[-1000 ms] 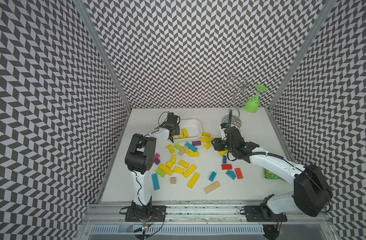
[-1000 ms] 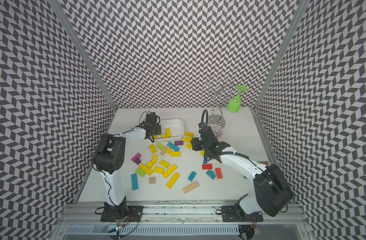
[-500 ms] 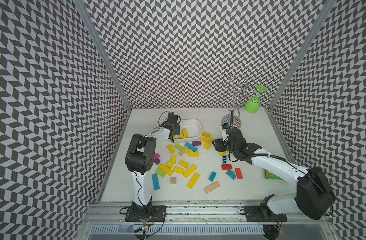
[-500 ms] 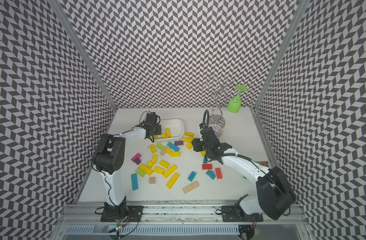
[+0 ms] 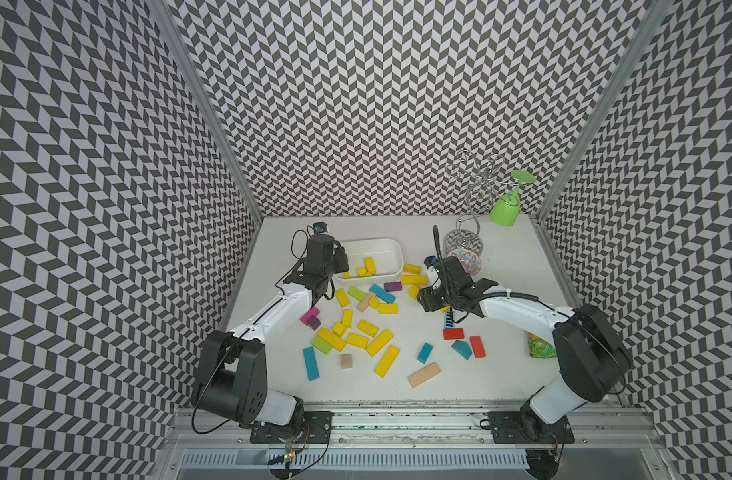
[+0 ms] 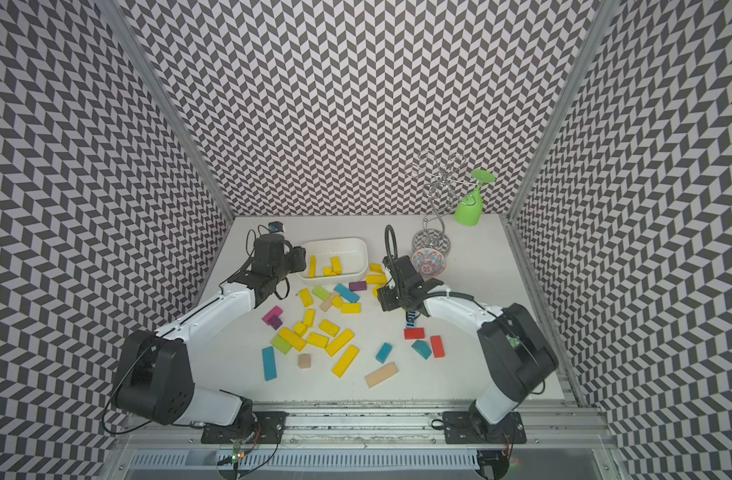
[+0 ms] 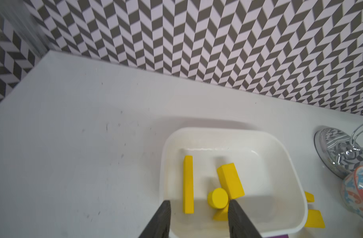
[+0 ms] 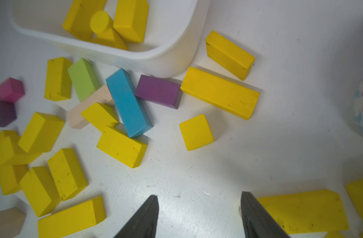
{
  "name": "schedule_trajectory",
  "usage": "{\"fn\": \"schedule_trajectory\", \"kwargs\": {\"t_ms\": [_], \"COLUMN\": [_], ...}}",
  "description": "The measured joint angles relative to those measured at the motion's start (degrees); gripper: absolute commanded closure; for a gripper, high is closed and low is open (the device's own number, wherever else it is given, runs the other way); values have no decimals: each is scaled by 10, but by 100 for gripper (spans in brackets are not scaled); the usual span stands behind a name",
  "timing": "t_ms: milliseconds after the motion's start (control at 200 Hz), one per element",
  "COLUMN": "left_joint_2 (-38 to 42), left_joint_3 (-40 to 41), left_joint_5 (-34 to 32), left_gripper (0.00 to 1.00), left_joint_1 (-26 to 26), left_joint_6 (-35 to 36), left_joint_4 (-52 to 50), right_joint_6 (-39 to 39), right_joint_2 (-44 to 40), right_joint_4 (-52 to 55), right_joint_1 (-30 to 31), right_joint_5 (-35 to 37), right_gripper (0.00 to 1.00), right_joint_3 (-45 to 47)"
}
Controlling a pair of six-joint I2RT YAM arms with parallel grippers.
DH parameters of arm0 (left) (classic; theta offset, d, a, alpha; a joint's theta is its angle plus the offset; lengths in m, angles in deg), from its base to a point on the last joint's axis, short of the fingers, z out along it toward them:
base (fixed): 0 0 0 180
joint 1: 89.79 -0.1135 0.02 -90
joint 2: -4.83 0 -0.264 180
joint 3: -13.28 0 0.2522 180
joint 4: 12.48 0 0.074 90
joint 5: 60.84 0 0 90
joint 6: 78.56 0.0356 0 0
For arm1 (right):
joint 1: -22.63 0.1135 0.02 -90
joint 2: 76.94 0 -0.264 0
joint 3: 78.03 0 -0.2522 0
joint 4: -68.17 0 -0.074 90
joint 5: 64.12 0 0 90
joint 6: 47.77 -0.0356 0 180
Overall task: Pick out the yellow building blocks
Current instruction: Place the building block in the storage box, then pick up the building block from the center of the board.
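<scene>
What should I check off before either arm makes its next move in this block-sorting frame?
1. The left gripper is open and empty above the white bin: ok.
2. The bin holds only yellow pieces, namely the long bar, cylinder and brick: ok.
3. The right gripper is open with nothing between its jaws: ok.
4. The yellow cube lies apart from its neighbours and is free to grasp: ok.
5. The right gripper is clear of the large yellow block beside it: cannot tell.
6. All yellow building blocks are binned: not ok, many lie on the table.
</scene>
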State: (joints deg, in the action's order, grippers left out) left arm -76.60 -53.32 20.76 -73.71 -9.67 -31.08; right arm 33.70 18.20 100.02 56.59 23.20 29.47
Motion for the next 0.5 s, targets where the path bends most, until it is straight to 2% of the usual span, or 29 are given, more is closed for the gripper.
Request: {"fn": "schedule_trajectory", "kwargs": {"t_ms": [105, 250, 501], "left_joint_2": [41, 87, 98], "left_joint_3": [57, 91, 113], "left_joint_5": [2, 3, 14], "left_gripper": [53, 53, 53], "left_joint_1": [0, -1, -1], "left_joint_6": [-22, -45, -78], "left_joint_4": [-7, -9, -8], "right_joint_6": [19, 32, 42], "right_joint_2": [23, 52, 113], "right_joint_4": [15, 28, 29], "right_joint_1": [0, 0, 0], "right_joint_5": [3, 8, 9], "right_gripper": [34, 34, 36], "right_joint_3": [-12, -36, -89]}}
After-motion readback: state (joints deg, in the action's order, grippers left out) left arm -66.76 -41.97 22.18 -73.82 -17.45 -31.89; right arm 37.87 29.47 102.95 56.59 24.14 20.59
